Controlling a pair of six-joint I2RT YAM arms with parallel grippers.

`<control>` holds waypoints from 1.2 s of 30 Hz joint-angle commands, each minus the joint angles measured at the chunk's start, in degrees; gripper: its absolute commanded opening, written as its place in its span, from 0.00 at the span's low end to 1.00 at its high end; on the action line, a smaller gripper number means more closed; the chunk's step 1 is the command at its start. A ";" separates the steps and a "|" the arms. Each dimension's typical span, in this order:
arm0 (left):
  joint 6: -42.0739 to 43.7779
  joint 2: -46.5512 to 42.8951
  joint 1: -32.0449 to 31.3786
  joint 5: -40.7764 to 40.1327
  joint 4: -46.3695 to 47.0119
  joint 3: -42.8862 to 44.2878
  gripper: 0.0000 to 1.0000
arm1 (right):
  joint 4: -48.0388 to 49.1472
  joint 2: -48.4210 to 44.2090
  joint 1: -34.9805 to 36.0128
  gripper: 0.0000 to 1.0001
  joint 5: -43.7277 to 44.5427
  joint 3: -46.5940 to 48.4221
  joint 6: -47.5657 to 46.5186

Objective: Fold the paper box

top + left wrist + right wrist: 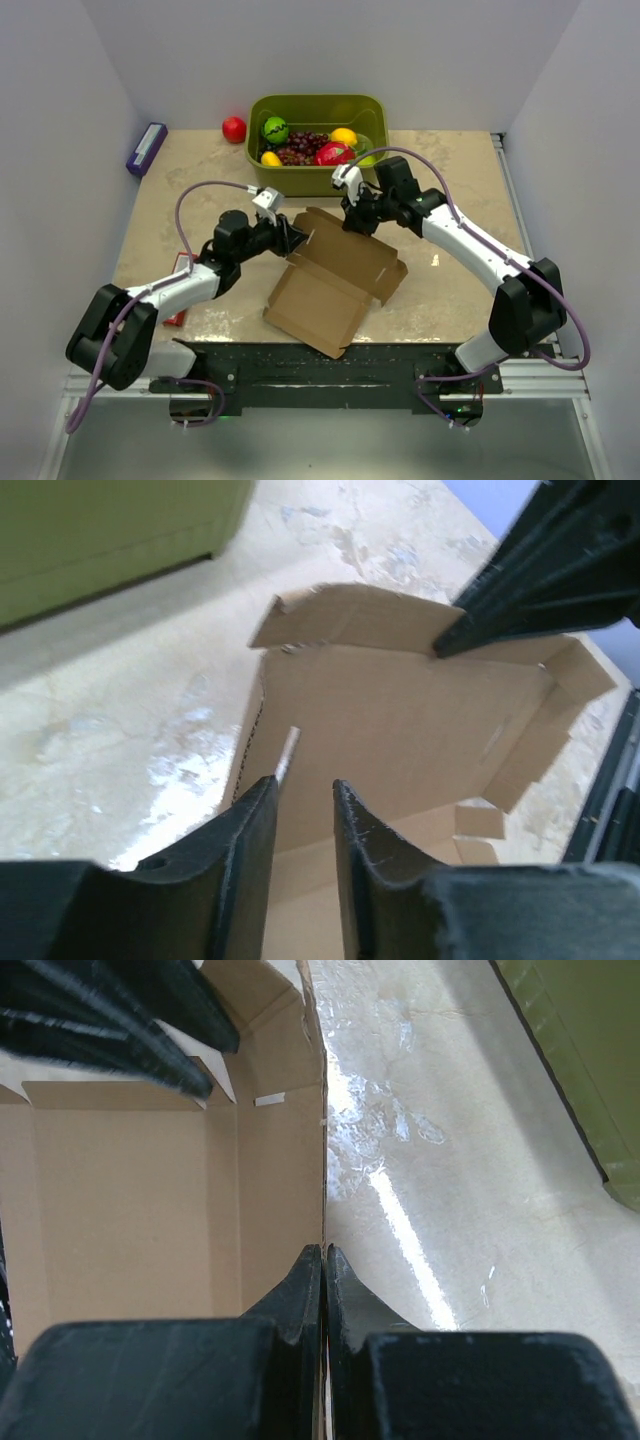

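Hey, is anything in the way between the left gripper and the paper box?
Nothing visible. The left gripper, jaws open, sits right at a raised wall of the paper box; only cardboard lies ahead.

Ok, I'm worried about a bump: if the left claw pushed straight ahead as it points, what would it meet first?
The paper box: its upright wall edge sits just past the left claw, though depth is unclear.

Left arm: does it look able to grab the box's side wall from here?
Likely yes. A wall edge of the box stands between the left gripper's parted fingers, nothing in the way. The right gripper, shut on another wall, is clear.
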 commanded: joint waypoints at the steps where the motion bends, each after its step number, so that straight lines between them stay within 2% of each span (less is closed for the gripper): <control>1: 1.75 1.73 2.67 -4.04 5.61 2.35 0.26 | -0.66 -1.15 0.45 0.00 -1.98 0.02 -1.44; 8: 0.52 6.64 5.58 -1.50 10.18 2.97 0.24 | -1.01 -0.54 0.98 0.00 -2.68 0.10 -1.79; 17: -3.43 16.75 5.23 7.64 21.43 3.94 0.24 | -0.83 0.08 1.51 0.00 -2.68 0.10 -2.06; 27: -5.63 21.86 2.94 10.72 27.68 4.29 0.25 | -0.22 -0.01 1.51 0.00 -1.72 -0.25 -1.71; 29: -3.98 20.11 3.29 8.89 25.23 4.11 0.29 | -0.30 0.08 1.42 0.00 1.17 0.10 -1.01; 30: -3.18 19.14 3.38 8.36 22.43 3.85 0.36 | -0.48 0.17 1.42 0.00 2.15 0.19 -0.66; 33: 1.39 13.01 3.38 4.93 14.71 3.24 0.49 | -0.04 -0.18 1.51 0.00 3.65 0.02 -0.30; 36: 4.03 8.70 3.12 0.98 9.16 1.57 0.53 | 0.75 -0.44 1.51 0.00 3.82 -0.42 -0.04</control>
